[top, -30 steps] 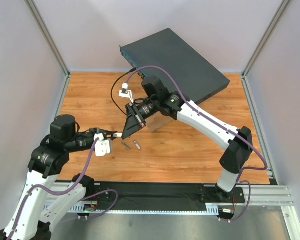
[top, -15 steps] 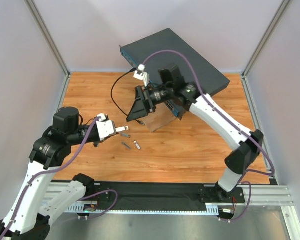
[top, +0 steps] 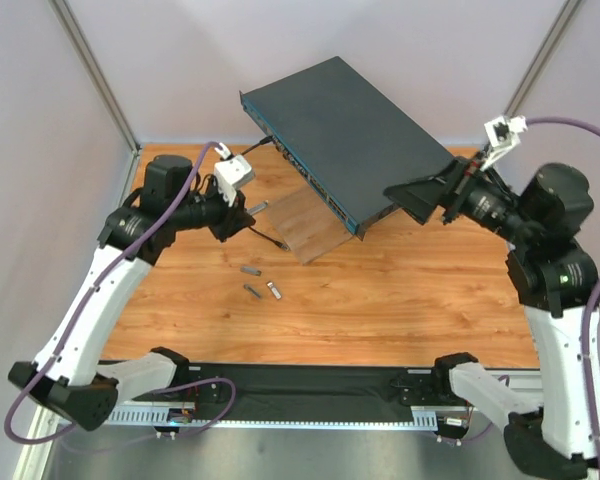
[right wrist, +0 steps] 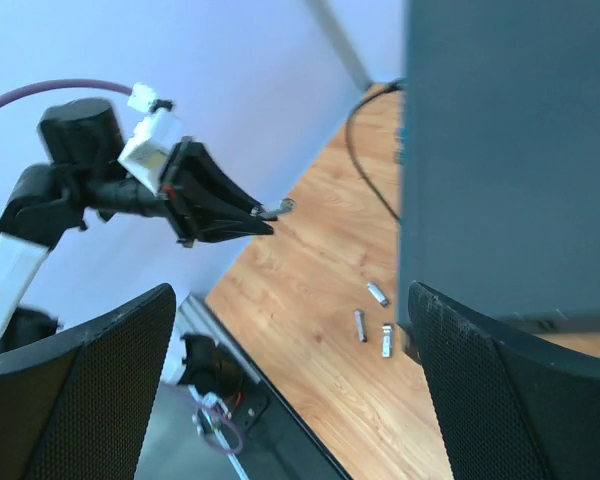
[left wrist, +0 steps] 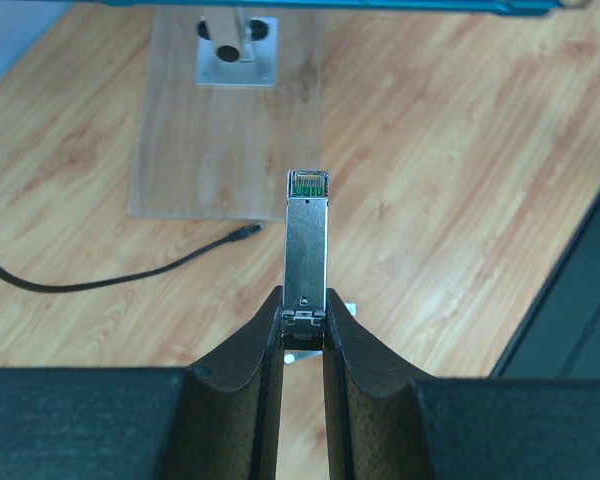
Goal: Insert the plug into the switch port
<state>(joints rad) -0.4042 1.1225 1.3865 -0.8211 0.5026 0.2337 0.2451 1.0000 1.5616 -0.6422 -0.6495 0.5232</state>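
Left wrist view: L pincer (left wrist: 303,305) was clamped narrow on the back end of the plug (left wrist: 307,235), a metal transceiver module w/ green tip pointing away. Top view: switch (top: 350,125) sat tilted at the far side of the desk (top: 410,300), over a pale wooden board (top: 305,225); the plug was apart from its teal port edge. R pincer (top: 418,200) gaped wide, empty, by the switch's right side.

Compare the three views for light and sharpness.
Top external: even, soft light, sharp throughout, dim only under the switch. Left wrist: plug crisp, tabletop behind slightly softer. Right wrist: own fingers loom large and dark in the lower corners.
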